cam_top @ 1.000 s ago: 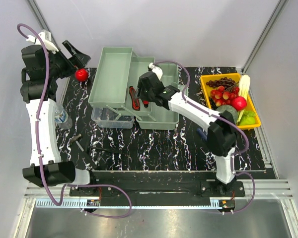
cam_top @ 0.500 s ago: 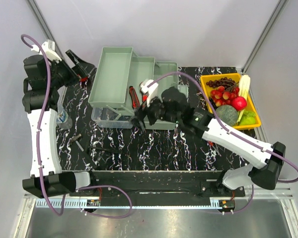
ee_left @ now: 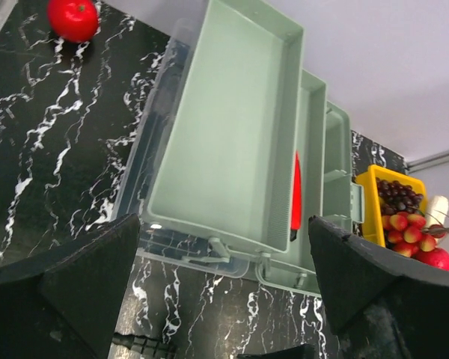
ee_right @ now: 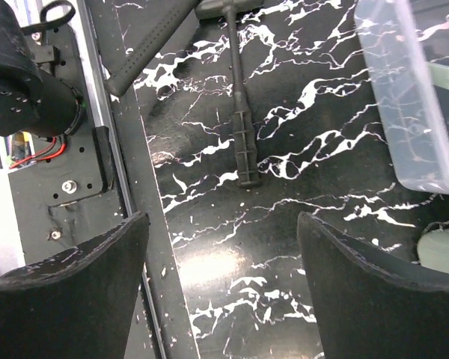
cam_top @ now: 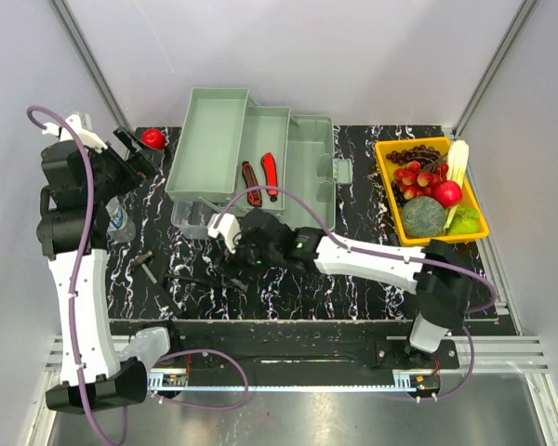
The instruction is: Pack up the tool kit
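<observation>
The pale green tool kit box (cam_top: 251,167) stands open at the back, trays folded out; in the left wrist view the box (ee_left: 232,134) fills the middle. Two red-handled tools (cam_top: 261,179) lie in its middle tray; one red handle (ee_left: 296,196) shows from the left wrist. My right gripper (cam_top: 231,258) hangs open and empty over the table in front of the box, near a thin black tool (cam_top: 191,279). In the right wrist view that black tool (ee_right: 240,127) lies ahead of my open right gripper (ee_right: 221,299). My left gripper (cam_top: 135,151) (ee_left: 224,299) is open, high at the far left.
A red ball (cam_top: 152,138) (ee_left: 72,16) lies at the back left corner. A water bottle (cam_top: 119,221) and a small hammer (cam_top: 141,262) sit on the left. The yellow tray (cam_top: 387,186) of fruit stands at the right. The table's front rail (ee_right: 135,224) runs close by.
My right gripper opened, left a second red-handled tool in the middle tray, and swung forward and left over the table. The left arm shifted slightly, uncovering the red ball.
</observation>
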Controlling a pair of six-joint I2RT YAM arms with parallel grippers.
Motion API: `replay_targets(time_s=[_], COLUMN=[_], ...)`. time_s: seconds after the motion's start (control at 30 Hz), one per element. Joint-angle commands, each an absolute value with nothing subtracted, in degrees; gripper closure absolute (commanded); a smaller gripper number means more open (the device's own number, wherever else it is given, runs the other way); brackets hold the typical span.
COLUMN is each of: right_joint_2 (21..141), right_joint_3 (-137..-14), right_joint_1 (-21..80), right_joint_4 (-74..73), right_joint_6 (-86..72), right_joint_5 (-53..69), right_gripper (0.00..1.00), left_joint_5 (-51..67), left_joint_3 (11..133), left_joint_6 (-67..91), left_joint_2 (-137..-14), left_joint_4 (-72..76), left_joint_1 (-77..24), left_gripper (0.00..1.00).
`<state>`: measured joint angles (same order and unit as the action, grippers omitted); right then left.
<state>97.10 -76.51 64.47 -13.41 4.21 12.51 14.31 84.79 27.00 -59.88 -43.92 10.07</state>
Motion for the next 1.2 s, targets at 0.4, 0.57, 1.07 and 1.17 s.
replay_targets(time_s=[0.4,0.57,1.07,1.17], right_joint_2=[117.59,121.02,127.0,124.82], right_joint_3=[-83.06,-83.67,-87.18,-85.88], right_joint_1=[69.17,70.05,72.16,72.16], right_joint_4=[-1.06,-0.62,-10.26,-12.84], right_joint_6=[7.65,7.64,9.58,7.3], right_joint_5=[1.58,-1.84,-3.26,-2.81], right_gripper=[0.28,0.4,0.86,0.98], left_joint_5=[5.02,5.01,17.31,21.61], left_joint_3=[80.6,82.26,84.29,84.38], left_joint_6=[24.96,25.22,24.34,24.52], left_joint_2=[-55.37,-54.58,-57.48,-57.74], left_joint_4=[-51.94,-52.29,-49.22,-49.4], left_joint_1=[9.58,9.58,9.58,9.58], left_gripper=[0.01,0.01,0.01,0.01])
